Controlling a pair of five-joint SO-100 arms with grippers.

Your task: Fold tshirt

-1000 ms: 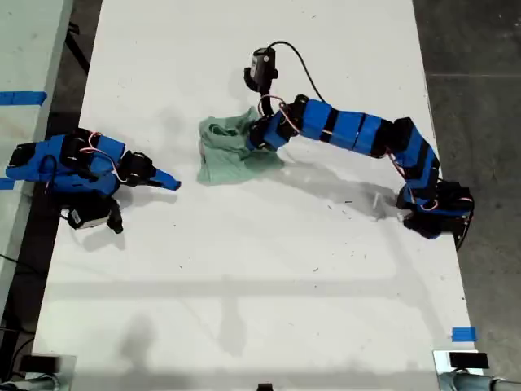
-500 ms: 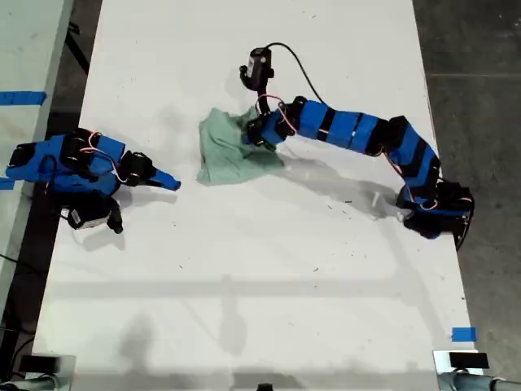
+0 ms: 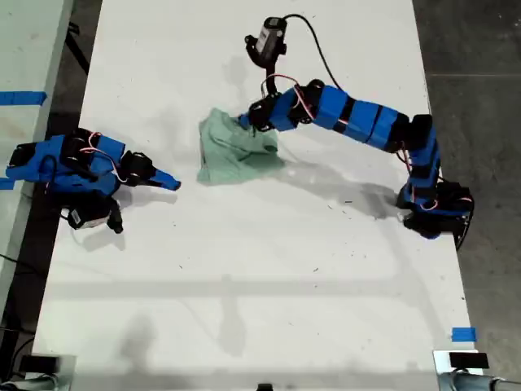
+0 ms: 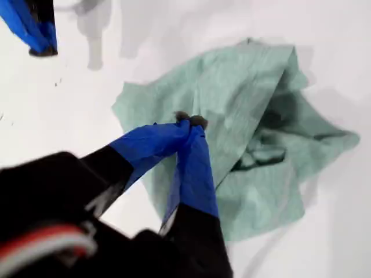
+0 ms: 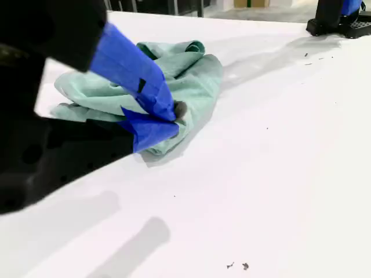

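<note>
The tshirt is a pale mint-green bunched bundle lying on the white table, left of centre in the exterior view. In the first wrist view the tshirt shows folds and a dark opening. My first gripper reaches in from the exterior view's right and hovers at the bundle's far edge. The first gripper is shut, with no cloth seen between its blue fingers. My second gripper hovers shut above the table at the exterior view's left, a short way from the cloth. From there my second gripper points at the tshirt.
The first arm's base stands near the table's edge at the exterior view's right. A blue tape mark sits at the exterior view's lower right. Another table lies past a dark gap at the exterior view's left.
My first arm has lifted and drawn back toward the exterior view's top. The raised fold of the tshirt it was at now lies flatter. The second arm has not moved.
</note>
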